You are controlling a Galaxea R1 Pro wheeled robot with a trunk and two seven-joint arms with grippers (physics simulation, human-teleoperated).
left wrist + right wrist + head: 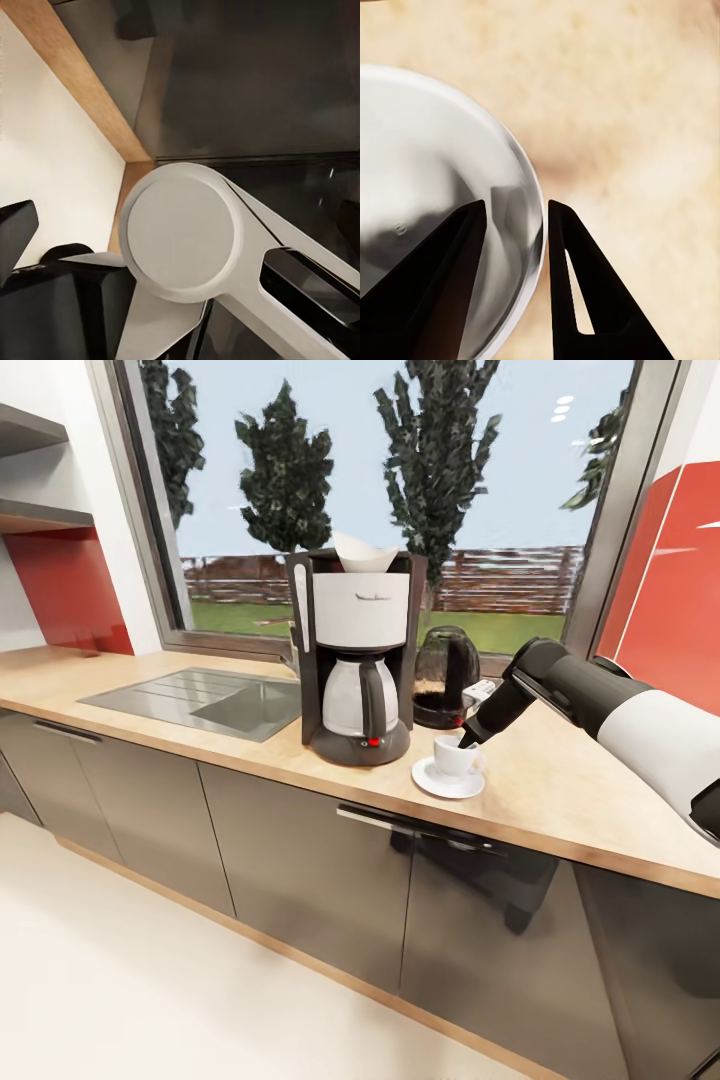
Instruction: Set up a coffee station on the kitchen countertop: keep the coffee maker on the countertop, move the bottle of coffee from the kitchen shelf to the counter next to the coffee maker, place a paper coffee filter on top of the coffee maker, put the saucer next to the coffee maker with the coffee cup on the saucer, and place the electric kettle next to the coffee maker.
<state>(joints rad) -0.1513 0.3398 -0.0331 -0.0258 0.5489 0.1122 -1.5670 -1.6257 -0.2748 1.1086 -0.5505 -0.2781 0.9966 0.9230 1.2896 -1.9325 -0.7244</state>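
The coffee cup [458, 756] sits on the saucer [447, 783] on the countertop [560, 790], just right of the coffee maker [356, 660]; the right gripper [466, 741] straddles its rim, jaws narrow; whether they clamp, I cannot tell; likely light, rigid, slippery, fragile, so the rim wall is the hold.

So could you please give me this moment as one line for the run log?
phase: cup placement | right end effector: straddling coffee cup rim | cup: on saucer | coffee maker: paper filter on top | electric kettle: behind
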